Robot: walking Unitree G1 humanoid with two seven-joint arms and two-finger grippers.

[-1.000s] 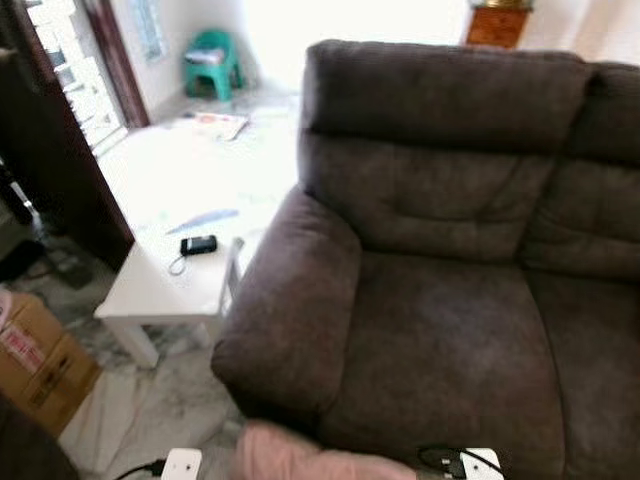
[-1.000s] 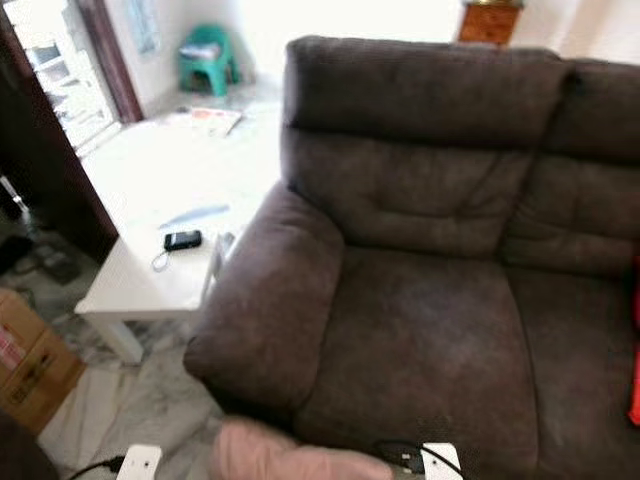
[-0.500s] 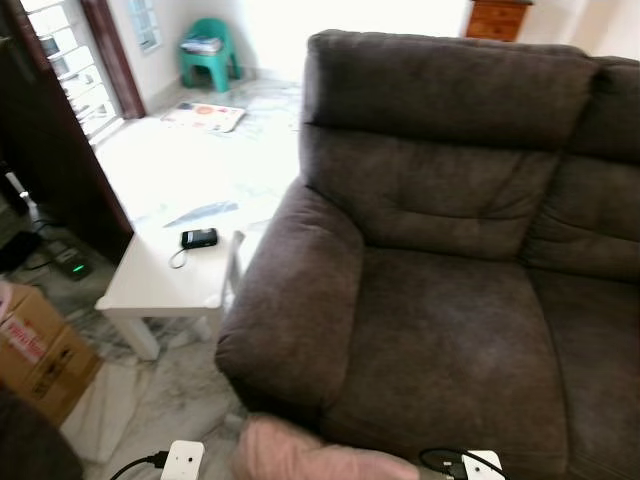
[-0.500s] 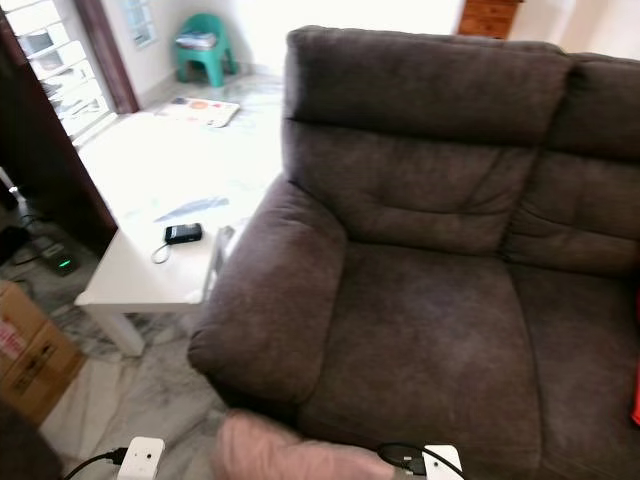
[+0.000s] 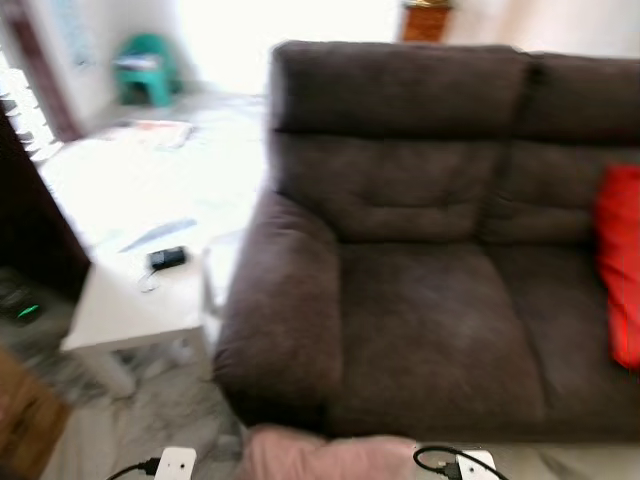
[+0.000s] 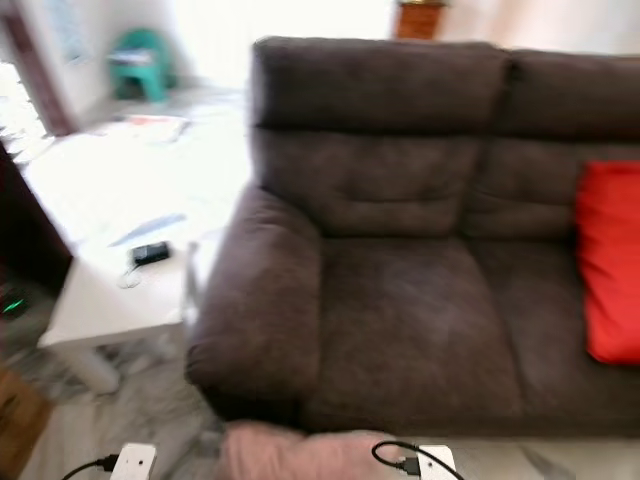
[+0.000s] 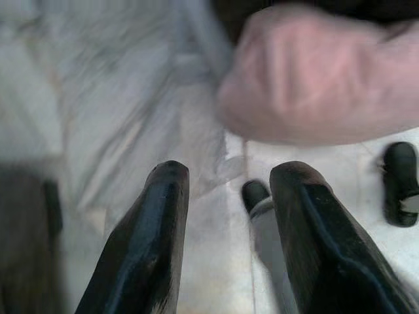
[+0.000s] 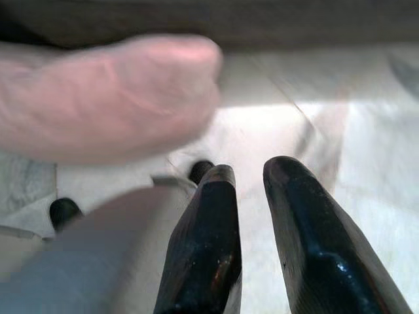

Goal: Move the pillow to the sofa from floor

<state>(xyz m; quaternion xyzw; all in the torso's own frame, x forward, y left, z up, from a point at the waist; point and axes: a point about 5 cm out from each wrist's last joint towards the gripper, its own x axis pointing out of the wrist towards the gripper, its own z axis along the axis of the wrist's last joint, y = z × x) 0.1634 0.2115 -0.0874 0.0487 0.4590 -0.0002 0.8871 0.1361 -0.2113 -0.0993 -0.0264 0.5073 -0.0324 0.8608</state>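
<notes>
The pink pillow point(image 5: 320, 458) is at the bottom edge of the eye views, in front of the dark brown sofa point(image 5: 430, 300) and between my two white wrists. In the left wrist view the pillow point(image 7: 321, 72) lies beyond my left gripper point(image 7: 226, 173), which is open with nothing held between its fingers. In the right wrist view the pillow point(image 8: 105, 98) lies ahead and to one side of my right gripper point(image 8: 249, 171). A narrow gap separates that gripper's fingers and nothing is in it. The sofa's left seat is bare.
A red cushion point(image 5: 618, 270) leans on the sofa's right seat. A low white table point(image 5: 120, 310) with a small black device point(image 5: 167, 258) stands left of the armrest. A green stool point(image 5: 145, 65) is far back left. The floor is pale marble.
The whole picture has swung to the right and blurred, bringing the red cushion into view. The pillow stays at the bottom edge between my wrists.
</notes>
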